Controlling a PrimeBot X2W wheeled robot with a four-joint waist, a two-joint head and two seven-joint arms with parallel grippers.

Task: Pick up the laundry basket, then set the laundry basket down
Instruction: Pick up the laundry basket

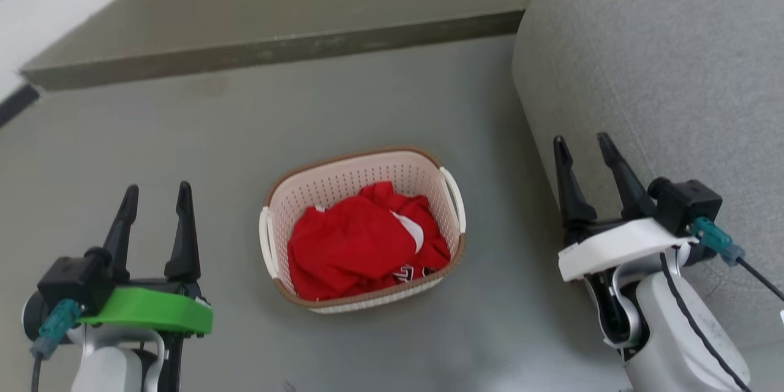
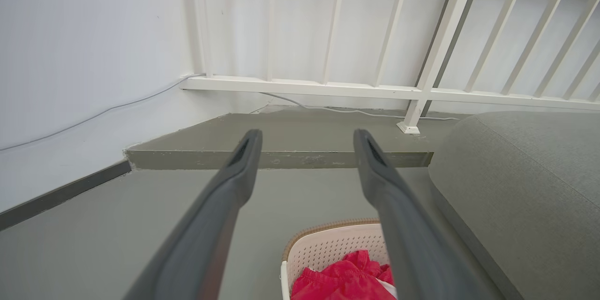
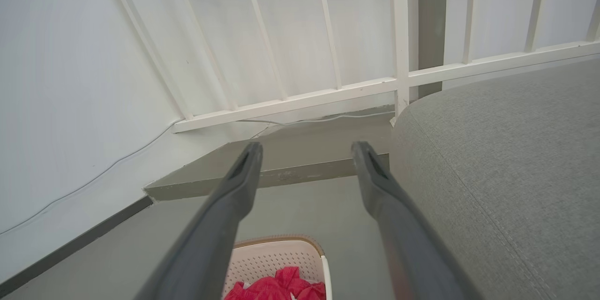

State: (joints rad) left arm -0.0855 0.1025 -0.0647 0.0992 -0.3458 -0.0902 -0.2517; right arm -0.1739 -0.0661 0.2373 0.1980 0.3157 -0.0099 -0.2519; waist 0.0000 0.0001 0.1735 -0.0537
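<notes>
Laundry basket [image 1: 343, 184] on floor [image 1: 184, 153], both tools empty.

Item: cream perforated basket with a brown woven-look rim and two white loop handles [image 1: 456, 196], upright on the grey floor. It stands short of the raised step [image 1: 275, 6] at the floor's far edge and near, not touching, the rounded corner of the grey sofa [image 1: 661, 73]. Contents: one crumpled red garment [image 1: 349, 245] with white and dark markings. Left tool [image 1: 158, 188], green collar, hovers over the floor on the basket's left, fingers parted with nothing between them. Right tool [image 1: 580, 139], white collar, hovers on the basket's right in front of the sofa, fingers likewise parted and holding nothing. Both are well apart from the handles. White railing [image 2: 300, 86] runs along the step by the wall.
</notes>
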